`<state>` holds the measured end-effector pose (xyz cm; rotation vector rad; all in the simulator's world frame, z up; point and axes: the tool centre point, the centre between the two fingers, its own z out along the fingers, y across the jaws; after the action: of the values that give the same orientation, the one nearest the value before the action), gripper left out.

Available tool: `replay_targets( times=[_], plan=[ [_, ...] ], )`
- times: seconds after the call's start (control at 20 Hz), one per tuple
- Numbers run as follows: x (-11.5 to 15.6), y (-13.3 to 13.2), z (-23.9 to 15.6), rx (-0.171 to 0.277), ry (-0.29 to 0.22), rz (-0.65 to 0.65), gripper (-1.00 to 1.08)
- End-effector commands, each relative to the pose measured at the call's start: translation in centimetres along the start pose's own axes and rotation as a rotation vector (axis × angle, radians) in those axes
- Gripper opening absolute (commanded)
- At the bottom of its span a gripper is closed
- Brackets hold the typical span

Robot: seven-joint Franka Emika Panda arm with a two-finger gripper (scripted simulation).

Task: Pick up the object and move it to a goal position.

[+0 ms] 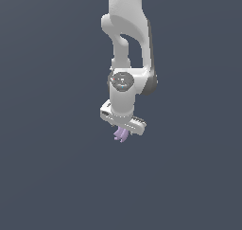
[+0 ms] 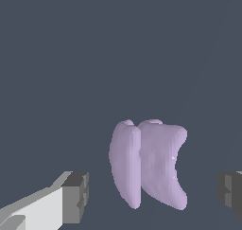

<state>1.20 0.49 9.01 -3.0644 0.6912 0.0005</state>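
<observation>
The object is a tiny pale lilac piece with curved, fin-like lobes, just under the white hand in the exterior view. In the wrist view the object stands between the two dark fingertips, with a gap on each side, nearer to one fingertip than to the other. My gripper is open and straddles the object without touching it. In the exterior view the gripper points down and is tilted, and its fingers are mostly hidden behind the hand and the object.
A plain dark grey-blue surface fills both views. The white arm comes down from the top of the exterior view. No other objects show.
</observation>
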Motion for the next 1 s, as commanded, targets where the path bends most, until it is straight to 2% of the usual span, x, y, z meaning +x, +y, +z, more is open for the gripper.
replay_targets(
  times=[0.0,0.35,0.6,0.65,0.95],
  plan=[
    [0.0,0.0,0.7,0.0,-0.001,0.001,1.0],
    [-0.1,0.1,4.1,0.0,0.0,0.004,1.0],
    [0.0,0.0,4.7,0.0,0.0,0.004,1.0],
    [0.0,0.0,4.7,0.0,0.0,0.004,-1.0],
    [0.0,0.0,4.7,0.0,0.0,0.004,-1.0]
  ],
)
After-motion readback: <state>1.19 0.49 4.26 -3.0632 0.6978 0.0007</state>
